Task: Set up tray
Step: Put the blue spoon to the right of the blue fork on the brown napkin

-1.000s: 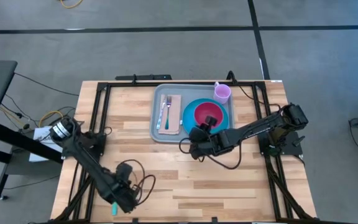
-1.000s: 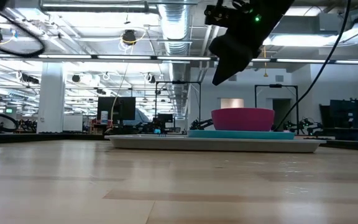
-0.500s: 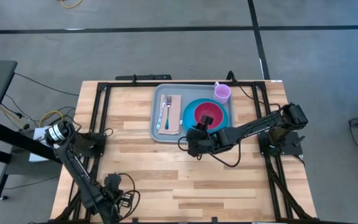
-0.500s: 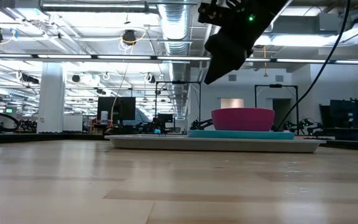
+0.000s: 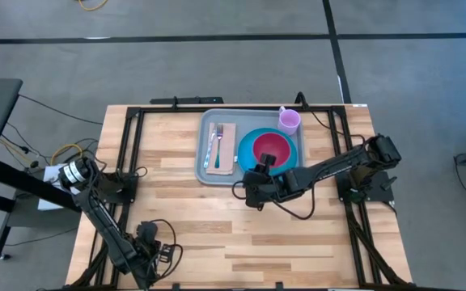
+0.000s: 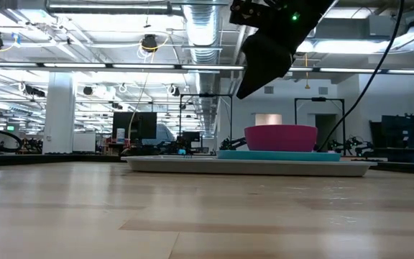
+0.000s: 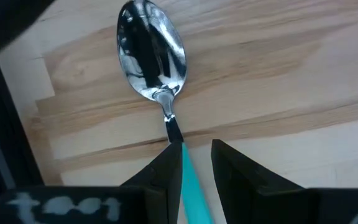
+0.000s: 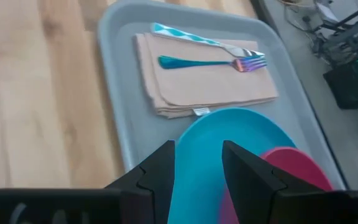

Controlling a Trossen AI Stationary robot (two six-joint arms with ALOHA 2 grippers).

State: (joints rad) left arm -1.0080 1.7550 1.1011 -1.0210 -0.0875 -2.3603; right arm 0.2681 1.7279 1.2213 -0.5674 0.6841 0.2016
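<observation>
Pale grey-blue plastic marked the tray (image 5: 207, 171), which sat at the far middle of the wooden table (image 5: 184, 210), flat on the boards. On it lay a tan folded napkin (image 8: 205, 84) with a teal-handled fork (image 8: 211, 62) across it and a second piece of cutlery (image 8: 197, 38) with a patterned handle just beside the fork, and next to the napkin a bright-blue round plate (image 5: 245, 141) carrying a magenta bowl (image 5: 271, 149). A small lilac cup (image 5: 289, 120) stood at the tray's far right corner. The right gripper (image 8: 199, 168) hung above the near edge of the plate, its two dark fingers spread apart with nothing between them; in the low view it hovered clear above the bowl. The left gripper (image 7: 196, 163) was down at the near left edge of the table, its fingers parted just above the turquoise handle of a spoon (image 7: 155, 68), whose shiny metal bowl pointed ahead over the bare wood
</observation>
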